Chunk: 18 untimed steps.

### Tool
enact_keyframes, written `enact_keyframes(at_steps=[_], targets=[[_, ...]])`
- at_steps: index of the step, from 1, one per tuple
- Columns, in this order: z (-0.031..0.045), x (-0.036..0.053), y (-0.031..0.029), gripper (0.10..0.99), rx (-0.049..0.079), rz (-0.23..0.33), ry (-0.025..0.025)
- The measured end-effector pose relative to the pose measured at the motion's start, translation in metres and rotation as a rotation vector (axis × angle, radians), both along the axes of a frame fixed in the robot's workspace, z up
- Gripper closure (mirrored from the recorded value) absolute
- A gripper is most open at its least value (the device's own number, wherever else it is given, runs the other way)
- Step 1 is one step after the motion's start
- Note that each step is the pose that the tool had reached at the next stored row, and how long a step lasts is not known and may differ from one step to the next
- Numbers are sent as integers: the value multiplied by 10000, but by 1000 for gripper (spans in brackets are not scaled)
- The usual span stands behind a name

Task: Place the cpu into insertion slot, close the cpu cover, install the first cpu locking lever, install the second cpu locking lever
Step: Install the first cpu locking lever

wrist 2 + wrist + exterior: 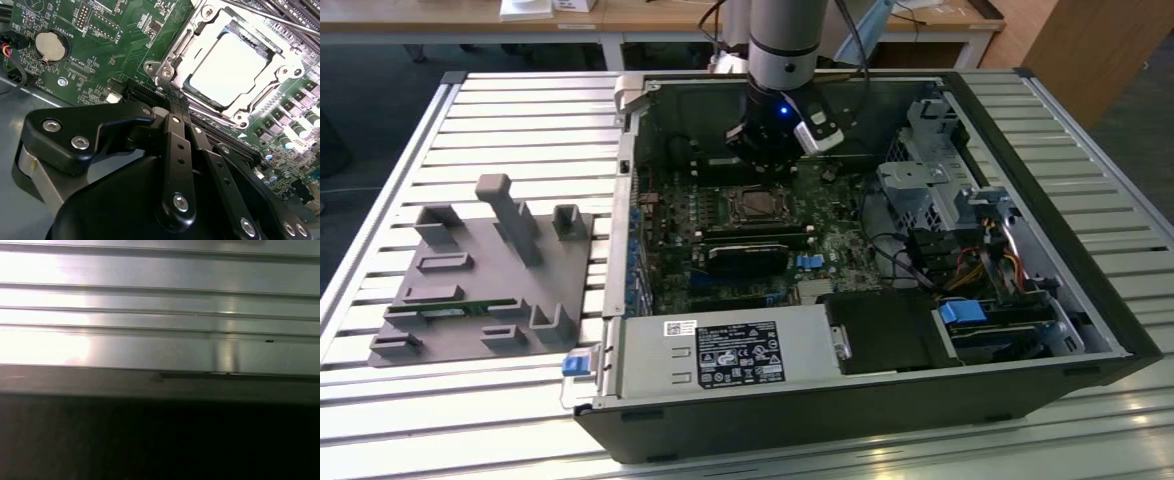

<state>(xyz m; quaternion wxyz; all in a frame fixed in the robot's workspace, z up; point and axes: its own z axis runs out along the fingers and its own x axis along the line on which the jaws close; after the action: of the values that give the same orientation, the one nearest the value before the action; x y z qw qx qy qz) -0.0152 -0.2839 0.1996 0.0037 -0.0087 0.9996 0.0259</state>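
Cpu (227, 70) already seated in insertion slot (172, 47), w/ cpu cover (260, 97) shut over its edges; looks past steps 1–2. Lever status can't tell. Gripper (172, 102) at approx 7 o'clock of slot, near its corner, fingers pinched together, nothing held. In exterior view, gripper (767, 160) at 12 o'clock of slot (754, 205).

So the whole setup sits on a big work table (520, 120) made of ribbed aluminium slats, pretty shiny where the overhead light catches it. Behind it there's a light wooden desk (667, 20) on white metal legs with some papers (547, 8) lying on top. Floor (374, 70) under it looks like dark carpet. A wooden panel (1094, 50) stands at the exterior view's right.
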Motion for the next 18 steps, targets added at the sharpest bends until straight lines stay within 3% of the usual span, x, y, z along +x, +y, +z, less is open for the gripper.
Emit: enact_keyframes(at_steps=[6,13,18], targets=[[27,1,1,980,-1,1,-3],[1,0,0,980,-131,0,2],[-21,1,3,980,-149,0,-1]])
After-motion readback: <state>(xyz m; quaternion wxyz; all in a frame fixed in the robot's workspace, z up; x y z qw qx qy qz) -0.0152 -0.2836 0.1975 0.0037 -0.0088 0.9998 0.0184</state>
